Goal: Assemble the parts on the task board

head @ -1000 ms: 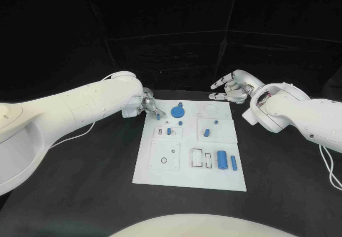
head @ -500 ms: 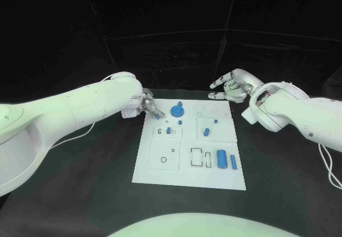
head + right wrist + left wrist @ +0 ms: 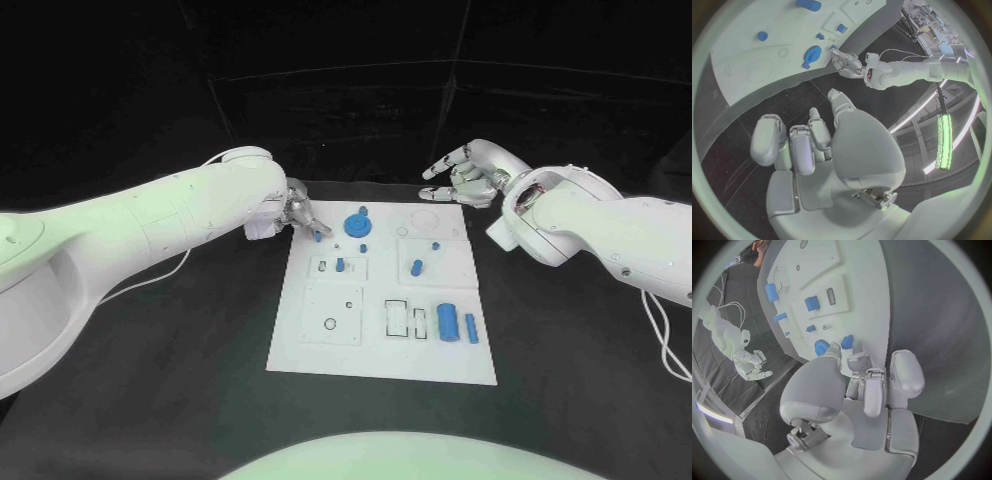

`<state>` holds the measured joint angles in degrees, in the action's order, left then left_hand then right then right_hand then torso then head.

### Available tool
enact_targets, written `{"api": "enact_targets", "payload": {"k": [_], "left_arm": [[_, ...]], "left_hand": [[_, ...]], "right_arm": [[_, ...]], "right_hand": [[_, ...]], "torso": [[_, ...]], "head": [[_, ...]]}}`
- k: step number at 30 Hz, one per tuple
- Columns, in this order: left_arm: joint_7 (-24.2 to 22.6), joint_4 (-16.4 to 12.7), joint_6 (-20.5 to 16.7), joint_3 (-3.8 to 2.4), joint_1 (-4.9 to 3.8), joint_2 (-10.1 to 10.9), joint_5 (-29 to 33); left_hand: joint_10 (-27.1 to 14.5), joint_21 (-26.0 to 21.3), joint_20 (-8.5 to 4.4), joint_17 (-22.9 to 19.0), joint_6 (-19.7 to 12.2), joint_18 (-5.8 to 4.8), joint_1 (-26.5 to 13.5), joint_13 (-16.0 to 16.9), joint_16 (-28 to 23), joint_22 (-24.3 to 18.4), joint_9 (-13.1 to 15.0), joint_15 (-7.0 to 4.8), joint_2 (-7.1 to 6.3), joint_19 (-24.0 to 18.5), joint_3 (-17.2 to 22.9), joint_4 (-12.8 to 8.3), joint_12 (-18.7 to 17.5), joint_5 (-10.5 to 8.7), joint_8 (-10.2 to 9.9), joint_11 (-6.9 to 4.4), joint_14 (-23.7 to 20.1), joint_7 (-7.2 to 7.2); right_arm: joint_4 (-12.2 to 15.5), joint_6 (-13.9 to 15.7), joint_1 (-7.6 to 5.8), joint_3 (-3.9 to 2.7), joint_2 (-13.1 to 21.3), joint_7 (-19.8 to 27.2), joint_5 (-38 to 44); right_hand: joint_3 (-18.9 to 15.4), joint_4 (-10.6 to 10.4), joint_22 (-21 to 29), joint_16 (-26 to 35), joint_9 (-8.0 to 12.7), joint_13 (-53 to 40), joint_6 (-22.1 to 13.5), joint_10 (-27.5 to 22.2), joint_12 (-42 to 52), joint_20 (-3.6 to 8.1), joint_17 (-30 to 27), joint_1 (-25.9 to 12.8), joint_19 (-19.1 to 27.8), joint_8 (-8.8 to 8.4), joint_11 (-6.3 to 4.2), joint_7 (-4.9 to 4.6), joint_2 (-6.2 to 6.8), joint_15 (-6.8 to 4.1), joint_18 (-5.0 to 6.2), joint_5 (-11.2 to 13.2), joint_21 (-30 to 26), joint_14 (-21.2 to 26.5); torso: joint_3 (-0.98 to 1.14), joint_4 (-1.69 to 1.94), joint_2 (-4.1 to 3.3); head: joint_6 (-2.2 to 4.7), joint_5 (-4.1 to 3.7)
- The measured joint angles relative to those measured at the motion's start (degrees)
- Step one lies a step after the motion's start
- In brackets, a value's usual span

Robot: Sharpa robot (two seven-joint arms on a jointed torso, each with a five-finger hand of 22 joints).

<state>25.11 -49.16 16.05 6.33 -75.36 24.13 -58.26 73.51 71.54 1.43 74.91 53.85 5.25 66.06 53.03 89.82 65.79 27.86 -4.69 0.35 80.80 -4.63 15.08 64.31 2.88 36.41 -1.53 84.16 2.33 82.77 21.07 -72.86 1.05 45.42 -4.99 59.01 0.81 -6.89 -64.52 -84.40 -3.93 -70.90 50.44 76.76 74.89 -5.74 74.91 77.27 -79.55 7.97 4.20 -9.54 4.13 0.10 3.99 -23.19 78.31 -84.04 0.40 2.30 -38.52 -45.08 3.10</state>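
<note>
The task board [image 3: 387, 330] lies mid-table with most blue parts loose — assembly looks barely begun. The left hand [image 3: 299, 213], at its far-left corner, seems to pinch a small blue part [image 3: 319, 238]. The right hand [image 3: 464, 175] hovers beyond it, fingers loosely spread, holding nothing.

The left hand [image 3: 299, 214] reaches in at the task board's [image 3: 332, 355] far left corner, fingertips pinching a small blue part [image 3: 319, 237]. The right hand [image 3: 464, 177] hovers beyond the far right corner, fingers loosely spread, holding nothing.
</note>
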Motion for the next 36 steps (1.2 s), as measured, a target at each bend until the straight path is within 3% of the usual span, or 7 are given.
{"api": "enact_targets", "payload": {"k": [5, 9, 13, 18, 22, 29, 36], "left_arm": [[-0.04, 0.09, -0.14, 0.00, 0.01, -0.01, 0.00], [-0.06, 0.08, -0.24, 0.00, 0.01, -0.01, 0.01], [-0.09, -0.04, -0.28, -0.01, 0.01, -0.01, 0.07], [-0.24, -0.21, -0.32, -0.04, -0.05, 0.11, 0.48], [-0.49, -0.38, -0.49, -0.04, -0.06, 0.32, 0.87], [-0.91, -1.20, -1.04, 0.00, 0.00, 1.11, 1.38], [-1.04, -3.63, -2.59, 0.00, -0.05, 3.16, 2.03]], "left_hand": [[0.00, 0.00, 0.00, 0.00, 0.00, 0.00, 0.26, 0.00, 0.00, 0.00, 0.00, 0.00, 0.27, 0.00, 0.00, 0.00, 0.00, 0.00, 0.00, 0.00, 0.00, 0.00], [0.00, 0.00, 0.00, 0.00, 0.00, 0.00, 2.07, -0.24, 0.00, -0.06, -0.07, 0.00, 1.37, 0.00, 0.67, -1.15, 0.00, 0.00, 0.22, 0.00, 0.00, 0.00], [0.00, 0.00, 0.00, 0.00, 0.00, 0.00, 5.55, -0.42, 0.00, -0.11, -0.15, -0.15, 3.10, 0.00, 2.42, -3.36, -0.05, 0.00, 0.22, 0.00, -0.15, 0.00], [-0.76, -0.50, -0.23, 0.00, -1.15, 0.01, 11.71, -1.13, 0.00, -0.49, -0.72, -0.34, 4.98, -0.24, 6.48, -7.92, -1.10, -0.05, -0.45, -0.52, -0.09, -0.50], [-0.94, -0.51, -0.30, 0.00, -1.38, 0.01, 13.47, -1.52, 0.00, -0.65, -0.76, -0.42, 5.69, -0.31, 6.64, -8.07, -1.52, -0.23, -0.57, -0.49, 0.00, -0.28], [-0.95, -0.51, -0.30, 0.00, -1.56, 0.01, 13.71, -1.55, 0.00, -0.64, -0.73, -0.42, 5.68, -0.30, 6.64, -8.07, -1.52, -0.24, -0.34, -0.48, 0.00, -0.10], [-1.04, -0.51, -0.30, 0.00, -1.55, 0.01, 13.79, -1.18, 0.00, -0.64, -0.64, -0.42, 5.77, -0.31, 6.64, -8.07, -1.52, -0.42, -0.33, -0.39, 0.00, -0.11]], "right_arm": [[-0.10, -0.04, 0.00, 0.00, -0.15, 0.02, -0.05], [-0.23, -0.09, 0.00, 0.00, -0.25, 0.02, -0.08], [-0.31, -0.20, 0.00, 0.00, -0.38, 0.02, -0.10], [-0.41, -0.35, 0.00, 0.00, -0.40, 0.02, -0.13], [-0.52, -0.50, 0.00, 0.00, -0.42, 0.02, -0.14], [-0.72, -0.67, 0.00, 0.00, -0.38, 0.03, -0.15], [-0.95, -0.76, 0.00, 0.00, -0.24, 0.02, -0.18]], "right_hand": [[0.00, 0.00, 0.00, 0.00, 0.00, 0.00, 0.00, 0.00, 0.00, 0.00, 0.00, 0.00, 0.00, 0.00, 0.00, 0.00, 0.00, 0.00, 0.00, 0.00, 0.00, 0.00], [0.00, 0.00, 0.00, 0.00, 0.00, 0.00, 0.00, 0.00, 0.00, 0.00, 0.00, 0.00, 0.00, 0.00, 0.00, 0.00, 0.00, 0.00, 0.00, 0.00, 0.00, 0.00], [0.34, 0.04, 0.00, 0.00, 0.00, -0.06, 0.00, 0.00, 0.00, 0.00, 0.00, 0.22, 0.00, 0.00, 0.00, 0.00, -0.22, 0.00, 0.00, 0.00, 0.00, 0.00], [0.35, 0.03, 0.14, 0.00, 0.00, -0.05, 0.00, 0.00, 0.00, 0.00, -0.01, 0.24, 0.00, 0.00, 0.00, 0.00, -0.24, 0.00, 0.00, 0.00, 0.00, 0.00], [0.35, 0.03, 0.21, 0.00, 0.00, -0.05, 0.00, 0.00, 0.00, 0.17, 0.03, 0.24, 0.17, 0.24, 0.00, 0.00, -0.24, 0.00, 0.00, -0.27, 0.00, 0.00], [0.35, 0.03, 0.21, 0.00, 0.00, -0.05, 0.00, 0.00, 0.00, 0.21, 0.04, 0.24, 0.21, 0.24, 0.00, 0.00, -0.24, 0.00, 0.00, -0.27, 0.00, 0.00], [0.35, 0.03, 0.27, 0.00, 0.00, -0.05, 0.00, 0.00, 0.00, 0.21, 0.03, 0.24, 0.21, 0.24, 0.00, 0.00, -0.24, 0.00, 0.00, -0.27, 0.00, 0.00]], "torso": [[0.00, 0.01, 0.00], [-0.01, 0.02, 0.00], [-0.01, 0.02, 0.00], [0.01, 0.05, 0.00], [0.01, 0.06, -0.01], [0.02, 0.06, -0.01], [0.08, 0.16, 0.04]], "head": [[-0.10, -0.01], [-0.18, -0.02], [-0.23, -0.02], [-0.31, -0.02], [-0.33, -0.02], [-0.42, 0.01], [-0.29, -0.18]]}}
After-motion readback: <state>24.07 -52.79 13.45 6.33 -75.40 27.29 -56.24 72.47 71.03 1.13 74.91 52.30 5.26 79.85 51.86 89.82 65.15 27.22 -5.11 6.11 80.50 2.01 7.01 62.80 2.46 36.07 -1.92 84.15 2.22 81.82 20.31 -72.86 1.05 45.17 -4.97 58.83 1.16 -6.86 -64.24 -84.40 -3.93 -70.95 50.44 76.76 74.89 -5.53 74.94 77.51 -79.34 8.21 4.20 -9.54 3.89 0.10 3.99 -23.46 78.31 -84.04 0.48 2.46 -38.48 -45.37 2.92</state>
